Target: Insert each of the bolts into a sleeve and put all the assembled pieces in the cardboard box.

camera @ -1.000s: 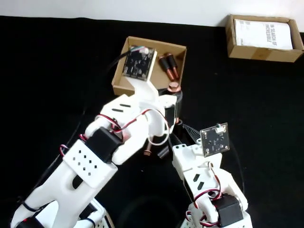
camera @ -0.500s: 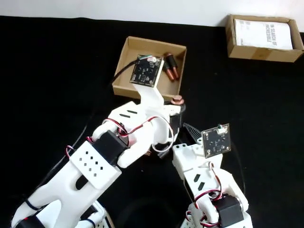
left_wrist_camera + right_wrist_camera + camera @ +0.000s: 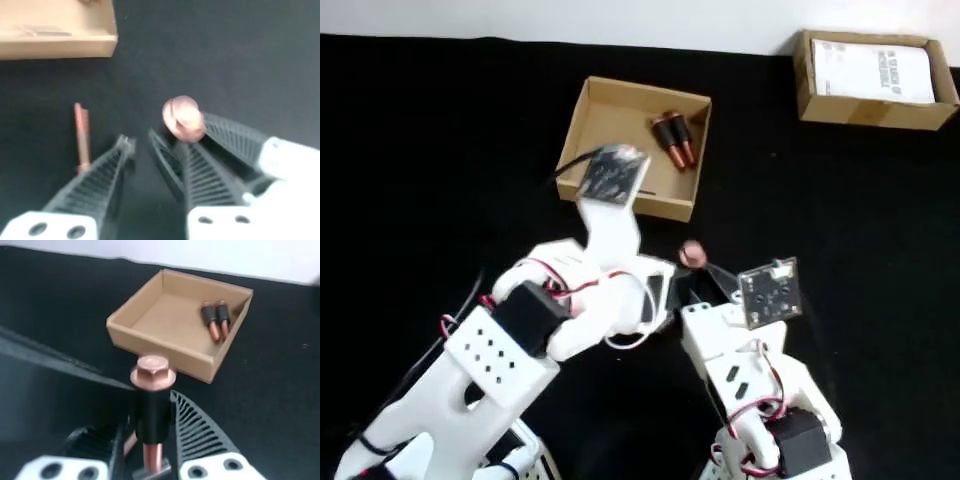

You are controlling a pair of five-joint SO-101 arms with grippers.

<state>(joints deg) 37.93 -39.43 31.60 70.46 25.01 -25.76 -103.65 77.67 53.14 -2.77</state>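
Observation:
My right gripper (image 3: 150, 415) is shut on a black sleeve (image 3: 151, 407) with a copper bolt (image 3: 152, 373) through it, held upright a short way in front of the cardboard box (image 3: 150, 337). Two assembled pieces (image 3: 215, 319) lie in the box's far corner. My left gripper (image 3: 139, 142) is open right beside that held bolt head (image 3: 183, 118), with nothing between its fingers. A loose copper bolt (image 3: 80, 134) lies on the black table next to one left finger. From above, the bolt head (image 3: 692, 253) shows between the two arms, below the box (image 3: 610, 110).
A second cardboard box (image 3: 820, 100) with a printed sheet stands at the table's far right. The black table (image 3: 440, 150) is bare to the left of the task box. The white arm bodies crowd the near middle.
The left arm has drawn back from over the box toward the near side. The bolt head has shifted away from the box's edge, nearer the right arm.

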